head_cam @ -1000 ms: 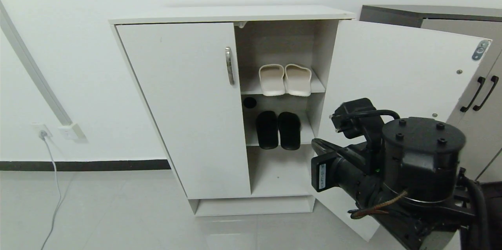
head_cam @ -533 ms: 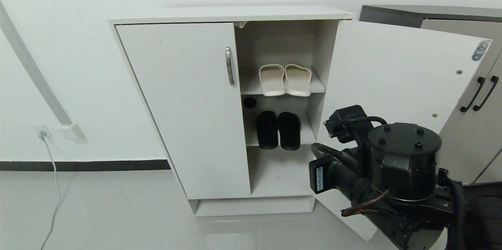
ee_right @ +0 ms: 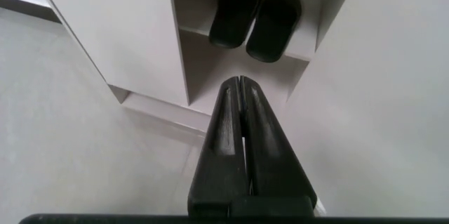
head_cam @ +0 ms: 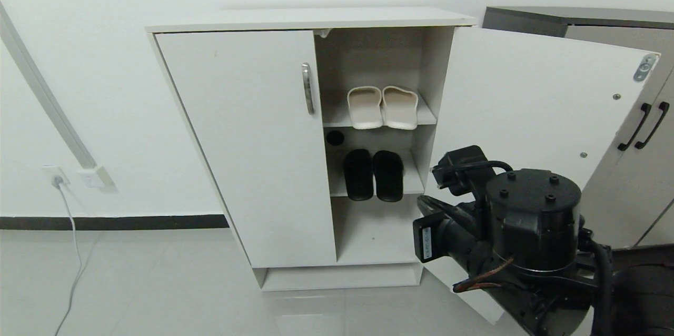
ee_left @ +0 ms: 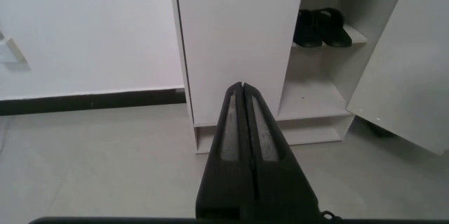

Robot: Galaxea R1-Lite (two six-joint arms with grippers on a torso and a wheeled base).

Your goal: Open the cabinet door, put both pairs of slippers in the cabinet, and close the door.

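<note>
Slippers are both inside already. The tall white two-door cabinet (head_cam: 310, 19) stands on the pale tiled floor (head_cam: 158, 294) against the wall. Its right door (head_cam: 526, 99) is swung wide open, and its left door (head_cam: 247, 141) is shut, with a slim metal handle (head_cam: 307, 88) along the inner edge.

From the head view you get the whole stack. The cream rubber slippers (head_cam: 383, 107) sit side by side on the upper shelf. The black slippers (head_cam: 374, 174) sit side by side on the shelf below, next to a round hole in the back panel. That view also takes in the bulky black right arm (head_cam: 532, 215), low down in front of the open door. A grey cabinet with black handles (head_cam: 632, 115) stands off to the right, and a wall socket with a white cable (head_cam: 55, 175) is on the left.

The right wrist view gives the close-up. The right gripper (ee_right: 239, 83) has its fingers pressed together with nothing between them. It points at the bottom compartment under the black pair, with the open door just beside it, not touching.

The left wrist view looks from lower and farther back. The left gripper (ee_left: 242, 87) also has its fingers together and nothing held. It hangs over the floor facing the shut door, well apart from it, with the black pair visible up past the door edge.
</note>
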